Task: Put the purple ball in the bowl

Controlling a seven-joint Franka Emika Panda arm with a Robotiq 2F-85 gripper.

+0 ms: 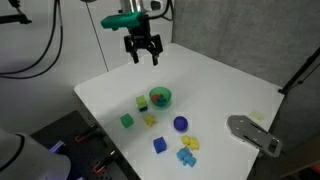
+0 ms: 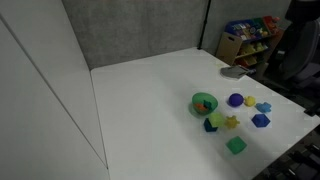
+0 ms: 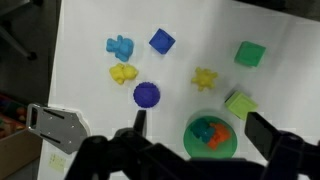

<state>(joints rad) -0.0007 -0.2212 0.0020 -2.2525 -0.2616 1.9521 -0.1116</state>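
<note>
The purple ball (image 1: 180, 124) lies on the white table, beside the green bowl (image 1: 160, 97). Both also show in an exterior view, the ball (image 2: 235, 100) and the bowl (image 2: 204, 103). In the wrist view the ball (image 3: 147, 95) lies left of the bowl (image 3: 210, 138), which holds an orange piece and a teal piece. My gripper (image 1: 142, 52) hangs open and empty, high above the table's far part. In the wrist view its fingers (image 3: 200, 125) frame the bowl from above, and the ball is just outside the left finger.
Scattered near the ball are a blue cube (image 3: 162, 41), a green cube (image 3: 250, 54), a light green block (image 3: 240, 104), yellow pieces (image 3: 123, 73) (image 3: 205, 78) and a light blue piece (image 3: 120, 45). A grey metal object (image 1: 250, 133) lies at the table's edge.
</note>
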